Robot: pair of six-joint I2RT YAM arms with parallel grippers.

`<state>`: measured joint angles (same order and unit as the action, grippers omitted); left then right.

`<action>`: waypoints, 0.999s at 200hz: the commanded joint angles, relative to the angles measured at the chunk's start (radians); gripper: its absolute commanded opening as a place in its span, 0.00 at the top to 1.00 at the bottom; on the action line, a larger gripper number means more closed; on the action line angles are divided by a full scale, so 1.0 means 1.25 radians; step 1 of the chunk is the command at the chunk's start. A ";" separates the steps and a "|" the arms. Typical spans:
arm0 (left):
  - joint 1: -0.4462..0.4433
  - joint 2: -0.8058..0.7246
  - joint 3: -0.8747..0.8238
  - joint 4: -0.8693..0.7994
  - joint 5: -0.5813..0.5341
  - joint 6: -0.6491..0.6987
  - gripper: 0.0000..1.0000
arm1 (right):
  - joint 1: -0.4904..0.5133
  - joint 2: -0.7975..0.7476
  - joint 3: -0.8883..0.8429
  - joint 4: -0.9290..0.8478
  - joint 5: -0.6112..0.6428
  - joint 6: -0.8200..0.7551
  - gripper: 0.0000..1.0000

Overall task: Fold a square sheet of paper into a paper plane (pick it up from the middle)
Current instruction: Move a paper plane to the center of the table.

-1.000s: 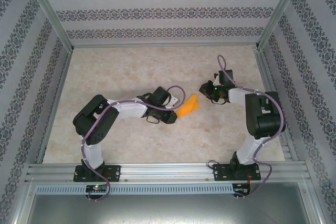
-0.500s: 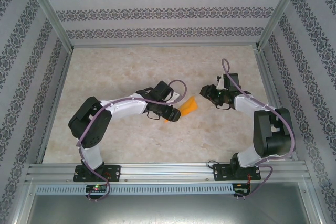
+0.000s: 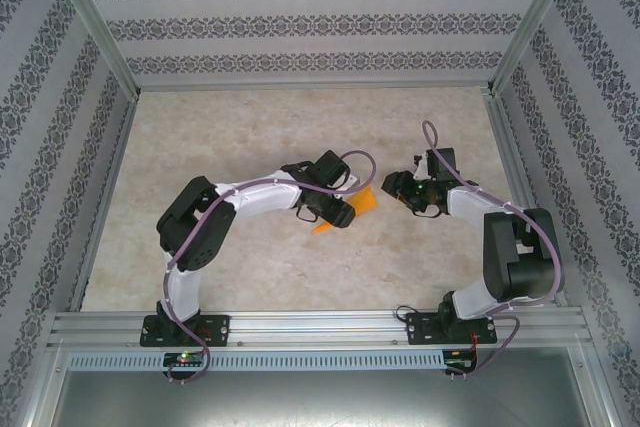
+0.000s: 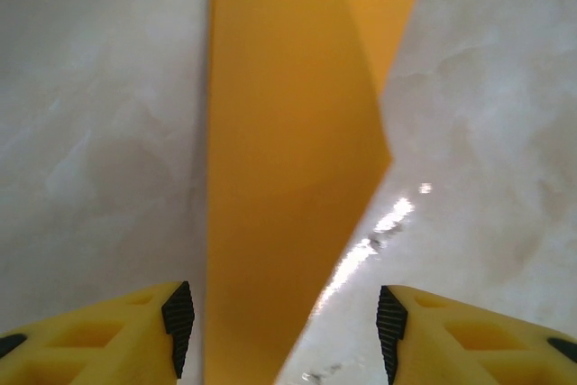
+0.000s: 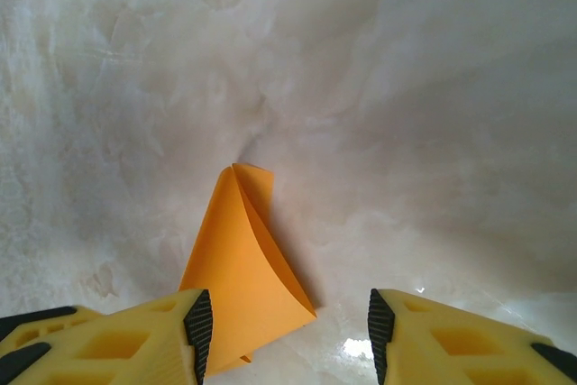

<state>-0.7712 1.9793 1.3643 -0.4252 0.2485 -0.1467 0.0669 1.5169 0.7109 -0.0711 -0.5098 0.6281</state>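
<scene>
Paper plane (image 3: 366,199) on table (image 3: 250,132), clear of edges, between left hand (image 4: 284,326) and right hand (image 5: 290,331), both part-open, empty.

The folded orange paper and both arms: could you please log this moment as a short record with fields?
orange paper: folded into a narrow, pointed shape, lying on the table between the two arms
left fingers: apart, one on each side of the paper, not pinching it
right fingers: apart, facing the paper's other end; one pad is close to its edge, contact unclear
held: nothing gripped
task stage: partly folded, not yet a clear dart
</scene>
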 commanded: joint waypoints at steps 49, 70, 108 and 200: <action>0.018 0.002 0.013 -0.031 -0.012 -0.006 0.66 | -0.010 -0.011 -0.018 0.030 -0.042 0.001 0.48; 0.032 0.002 0.003 -0.026 0.020 -0.010 0.75 | -0.009 -0.001 -0.030 0.061 -0.076 0.026 0.48; 0.058 -0.006 -0.016 -0.015 0.051 -0.009 0.81 | 0.003 0.008 -0.066 0.138 -0.134 0.094 0.47; 0.157 -0.033 -0.095 0.096 0.276 -0.066 0.84 | 0.166 0.054 -0.074 0.228 -0.119 0.252 0.44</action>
<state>-0.5964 1.9850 1.2732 -0.3714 0.4805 -0.1894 0.2283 1.5585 0.6270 0.1638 -0.6640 0.8680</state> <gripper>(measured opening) 0.164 0.561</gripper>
